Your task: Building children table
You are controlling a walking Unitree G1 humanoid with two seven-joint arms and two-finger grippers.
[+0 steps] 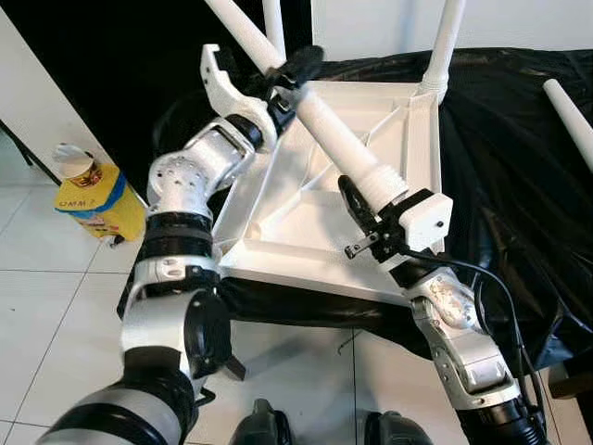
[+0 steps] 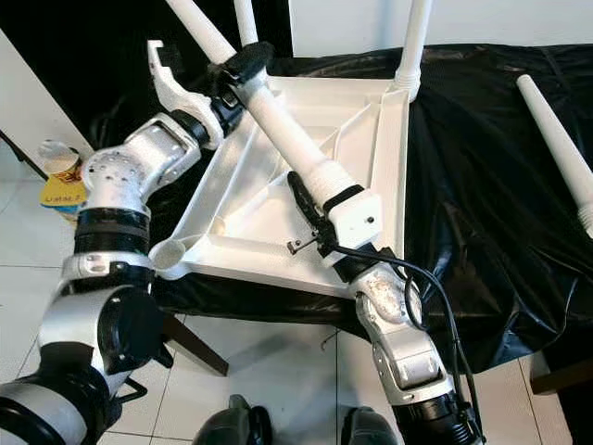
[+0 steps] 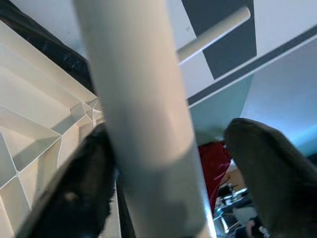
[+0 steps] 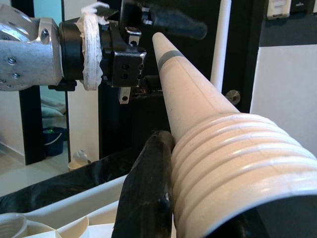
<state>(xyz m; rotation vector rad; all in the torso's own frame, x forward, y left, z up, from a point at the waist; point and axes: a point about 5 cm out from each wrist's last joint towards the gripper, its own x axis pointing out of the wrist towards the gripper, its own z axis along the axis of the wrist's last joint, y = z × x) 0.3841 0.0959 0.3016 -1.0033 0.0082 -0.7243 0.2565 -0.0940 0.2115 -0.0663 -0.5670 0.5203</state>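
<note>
Table top (image 1: 306,199) lies upside down on a black sheet (image 1: 505,139), with its ribbed underside facing up. I think it lies this way so the legs can be screwed into the round holes at its corners. Two legs already stand up at the far corners, one at the far right (image 1: 443,46) and one at the far left (image 1: 273,23). A spare leg (image 2: 556,139) lies on the sheet off to the right, well apart from the table.

The right arm holds one more white leg (image 1: 324,130) above the table top. The right gripper (image 1: 375,218) is clamped on the thick end, just by the screw ridges (image 4: 237,163). One black finger (image 4: 148,193) presses flat on the side of that end. The left gripper (image 1: 292,74) is open around the thin part higher up, with a dark finger (image 3: 79,193) on each side. Only the right gripper's hold keeps the long leg from swinging, I think.

The leg is tilted. Its long line runs from near right to far left. The thick screw end points down toward the near right corner of the table top. The thin end points up and away to the far left. The screw end is still held well above the table top, so it has not gone into its corner hole yet
</note>
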